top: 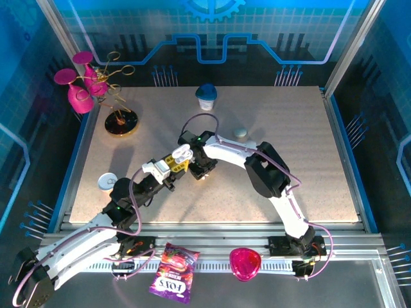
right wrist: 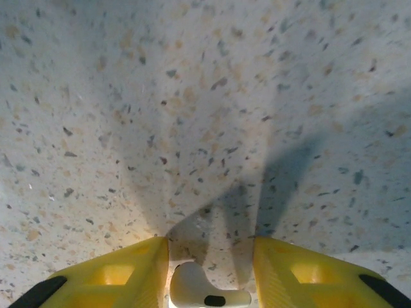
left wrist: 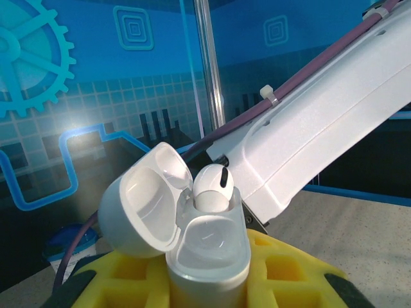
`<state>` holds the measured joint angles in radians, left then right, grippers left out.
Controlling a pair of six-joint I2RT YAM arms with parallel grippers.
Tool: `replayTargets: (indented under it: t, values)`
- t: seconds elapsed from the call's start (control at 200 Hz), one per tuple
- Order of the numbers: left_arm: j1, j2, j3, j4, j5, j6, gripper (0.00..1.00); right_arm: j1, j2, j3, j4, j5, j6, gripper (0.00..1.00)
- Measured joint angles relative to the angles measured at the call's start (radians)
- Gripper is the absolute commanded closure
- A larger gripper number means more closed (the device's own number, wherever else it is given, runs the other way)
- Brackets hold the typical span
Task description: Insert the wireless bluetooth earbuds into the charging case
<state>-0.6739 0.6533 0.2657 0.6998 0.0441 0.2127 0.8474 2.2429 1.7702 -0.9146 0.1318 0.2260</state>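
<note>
Status of left gripper [top: 174,160]: clenched on the charging case [left wrist: 209,256], which stands upright between my yellow fingers [left wrist: 282,273] above the table [top: 289,128], near its middle in the top view. Lid of the case is swung open toward 9 o'clock in the left wrist view. One seated earbud [left wrist: 210,186] sits in the far well of the case, rounded head upward; the near well faces the camera with its white lining exposed. Right gripper [top: 204,169] is positioned just beside the case, at its 4 o'clock in the top view, pointing down at the table. In the right wrist view, a second earbud [right wrist: 202,290] lies on the speckled surface between my two yellow fingers [right wrist: 128,273], stem toward 3 o'clock. It spans nearly the whole gap between the jaws, but the lower edge of that view cuts off the contact area, so I cannot tell whether the pads press on it. A blue-and-white cup [top: 206,97] stands at 12 o'clock from both grippers, well apart.
</note>
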Motion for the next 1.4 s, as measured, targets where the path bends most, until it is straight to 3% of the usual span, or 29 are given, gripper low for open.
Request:
replayTargets:
  t: [0.205, 0.53, 0.88, 1.091, 1.401]
  values:
    - [0.000, 0.000, 0.000, 0.000, -0.003, 0.000, 0.84, 0.009, 0.013, 0.025, -0.036, 0.001, -0.025, 0.67]
    - [0.000, 0.018, 0.000, 0.000, -0.004, 0.000, 0.84, 0.010, 0.014, 0.025, -0.046, 0.004, -0.047, 0.63]
    - [0.000, 0.039, 0.000, 0.000, -0.007, 0.000, 0.84, 0.011, 0.014, 0.029, -0.096, -0.002, -0.069, 0.75]
    - [0.000, 0.040, 0.000, 0.000, -0.008, 0.000, 0.84, 0.011, 0.011, 0.026, -0.101, -0.010, -0.070, 0.77]
    - [0.000, 0.043, 0.000, 0.002, -0.022, -0.003, 0.83, -0.050, -0.158, -0.138, -0.027, -0.100, -0.065, 0.76]
